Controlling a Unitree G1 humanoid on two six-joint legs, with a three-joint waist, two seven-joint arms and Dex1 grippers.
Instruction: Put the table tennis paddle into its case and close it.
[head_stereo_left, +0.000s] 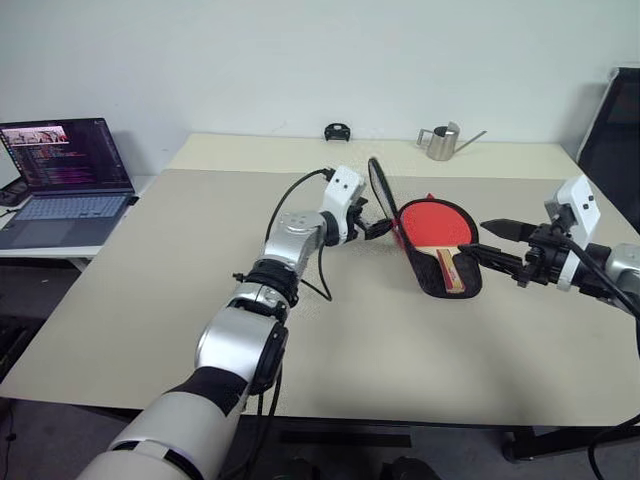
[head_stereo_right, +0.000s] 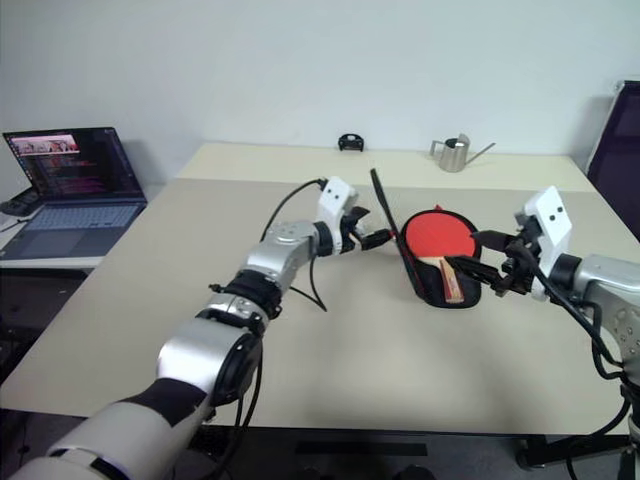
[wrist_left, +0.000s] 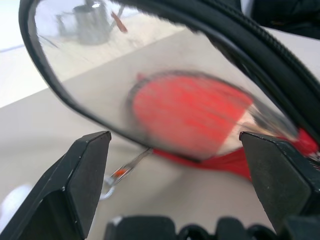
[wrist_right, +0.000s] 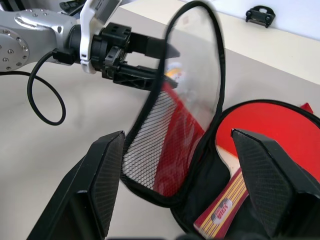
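Watering can (head_stereo_left: 440, 141), black clip (head_stereo_left: 337, 131) behind open case (head_stereo_left: 440, 275); laptop (head_stereo_left: 65, 180) beside table (head_stereo_left: 150, 300).

Bright, even light over the table (head_stereo_left: 150, 300), with soft shadows only close beside the case (head_stereo_left: 440, 280). Up close in the left wrist view, the case flap is blurred, glare washing its clear window.

arms: silver-white shells | joints: black | cable: black loop | claw (head_stereo_left: 380, 222): black

laptop (head_stereo_left: 62, 180): cut by left edge | table tennis paddle (wrist_left: 187, 112): blurred in left wrist view
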